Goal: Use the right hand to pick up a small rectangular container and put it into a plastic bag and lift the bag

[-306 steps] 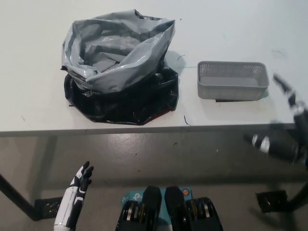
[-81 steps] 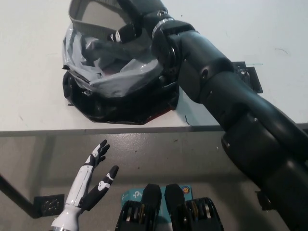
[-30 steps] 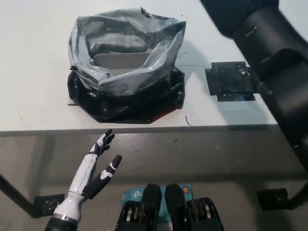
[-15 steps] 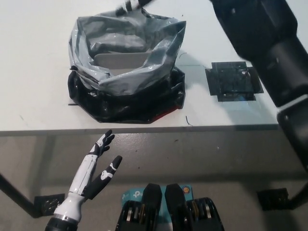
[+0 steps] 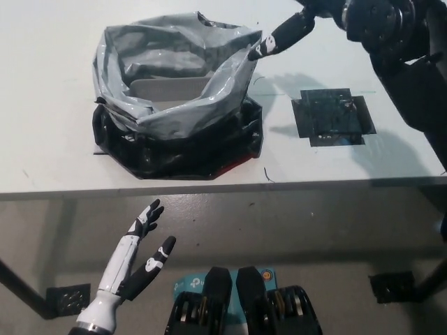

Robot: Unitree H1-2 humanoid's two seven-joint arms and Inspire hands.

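— Where's the small rectangular container [image 5: 171, 87]?

— Inside the plastic bag [image 5: 174, 77]. A pale grey strip of it shows through the bag's open mouth, low down among the folds.

— And the bag itself?

— A grey bag, crumpled and open at the top, sitting on the white tabletop [image 5: 49, 125] with a black glossy layer [image 5: 181, 150] bunched around its base.

— What's the right hand [image 5: 283, 35] doing?

— The black arm comes in from the upper right, and the hand reaches to the bag's right rim. One fingertip [image 5: 255, 51] is at the edge of the plastic. The hand is open and has not closed on the rim.

— The left hand [image 5: 140, 244]?

— It rests low at the lower left, below the tabletop's front edge, fingers spread apart and holding nothing.

— Anything else on the tabletop?

— A dark square mat [image 5: 332, 116] lying flat to the right of the bag, apart from it.
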